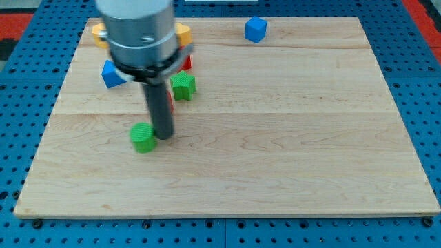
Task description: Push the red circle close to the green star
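Observation:
My tip (164, 136) rests on the board just right of a rounded green block (143, 137), touching or nearly touching it. A green star-like block (182, 85) lies above and to the right of the tip, close beside the rod. A red block (187, 63) peeks out just above the green star, mostly hidden behind the arm's body, so I cannot make out its shape. A thin red sliver (170, 103) also shows at the rod's right edge.
A blue block (112, 74) lies left of the arm. A blue cube (255, 29) sits near the board's top edge. Yellow blocks (183, 32) (98, 32) show at either side of the arm at the top left. The wooden board (289, 151) lies on a blue pegboard.

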You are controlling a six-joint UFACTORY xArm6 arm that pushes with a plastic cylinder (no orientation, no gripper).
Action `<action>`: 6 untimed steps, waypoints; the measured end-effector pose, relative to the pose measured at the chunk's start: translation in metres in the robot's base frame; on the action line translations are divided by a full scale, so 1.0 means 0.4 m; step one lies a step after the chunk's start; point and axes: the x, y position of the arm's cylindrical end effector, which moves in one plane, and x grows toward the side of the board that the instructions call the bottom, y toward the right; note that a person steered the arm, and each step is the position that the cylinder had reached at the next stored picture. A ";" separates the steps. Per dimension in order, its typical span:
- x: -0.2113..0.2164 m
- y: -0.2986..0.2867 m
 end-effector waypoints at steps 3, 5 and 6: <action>-0.132 -0.014; -0.084 -0.051; -0.118 -0.090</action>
